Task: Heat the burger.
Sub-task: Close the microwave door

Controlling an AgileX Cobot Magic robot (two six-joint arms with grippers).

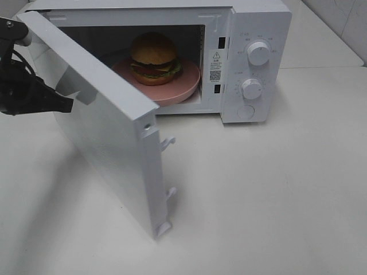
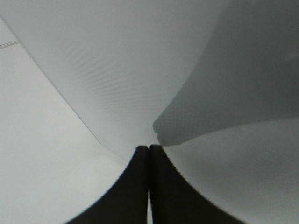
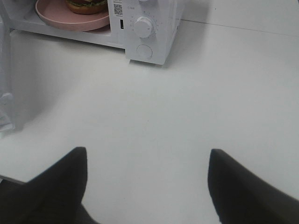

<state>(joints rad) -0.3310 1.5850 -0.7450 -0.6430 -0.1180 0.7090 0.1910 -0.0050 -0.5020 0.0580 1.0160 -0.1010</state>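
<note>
The burger point(image 1: 153, 58) sits on a round pink plate point(image 1: 186, 82) inside the open white microwave point(image 1: 261, 34). In the right wrist view only the burger's lower edge point(image 3: 85, 5) shows on the plate point(image 3: 56, 17). My left gripper point(image 1: 66, 105) is shut, its black tip pressed against the outer face of the microwave door point(image 1: 109, 143). In the left wrist view the two fingers point(image 2: 161, 186) lie together against that door panel point(image 2: 121, 70). My right gripper point(image 3: 147, 161) is open over bare table, away from the microwave and holding nothing.
The door swings out toward the table's front left, with latch hooks point(image 1: 168, 143) on its free edge. Two knobs point(image 1: 258, 53) and a round button point(image 1: 245, 112) sit on the microwave's right panel. White table point(image 1: 275, 200) spreads to the front and right.
</note>
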